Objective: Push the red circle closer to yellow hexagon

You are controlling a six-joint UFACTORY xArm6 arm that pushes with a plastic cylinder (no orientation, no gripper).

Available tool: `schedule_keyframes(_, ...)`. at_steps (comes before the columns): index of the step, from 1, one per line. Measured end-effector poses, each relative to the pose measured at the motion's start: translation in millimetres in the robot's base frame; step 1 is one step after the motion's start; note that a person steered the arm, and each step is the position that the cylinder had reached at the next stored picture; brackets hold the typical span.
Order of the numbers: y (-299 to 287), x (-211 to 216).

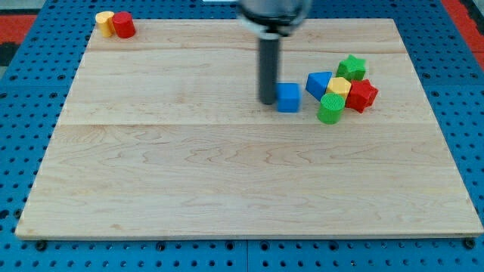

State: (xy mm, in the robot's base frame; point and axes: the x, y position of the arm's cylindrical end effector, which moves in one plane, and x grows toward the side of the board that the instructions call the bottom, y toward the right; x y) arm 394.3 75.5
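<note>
The red circle (124, 24) sits at the board's top left corner, touching the yellow heart (104, 23) on its left. My tip (268, 100) is near the middle of the board, far to the right of the red circle, right beside the left side of a blue cube (288, 97).
A cluster lies at the right: blue triangle (319, 81), yellow block (338, 88), green star (352, 67), red star (361, 95), green cylinder (330, 109). The wooden board (227, 189) lies on a blue pegboard.
</note>
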Motion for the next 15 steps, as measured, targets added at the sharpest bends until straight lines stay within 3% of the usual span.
schedule_keyframes(1, -31, 0)
schedule_keyframes(2, -149, -20)
schedule_keyframes(3, -218, -86)
schedule_keyframes(4, -320, -121)
schedule_keyframes(5, -379, -176)
schedule_keyframes(6, -375, -195)
schedule_keyframes(7, -303, -200)
schedule_keyframes(10, -78, -130)
schedule_keyframes(11, -6, -75)
schedule_keyframes(12, -27, -104)
schedule_keyframes(13, -92, -155)
schedule_keyframes(14, -79, -74)
schedule_keyframes(15, 17, -20)
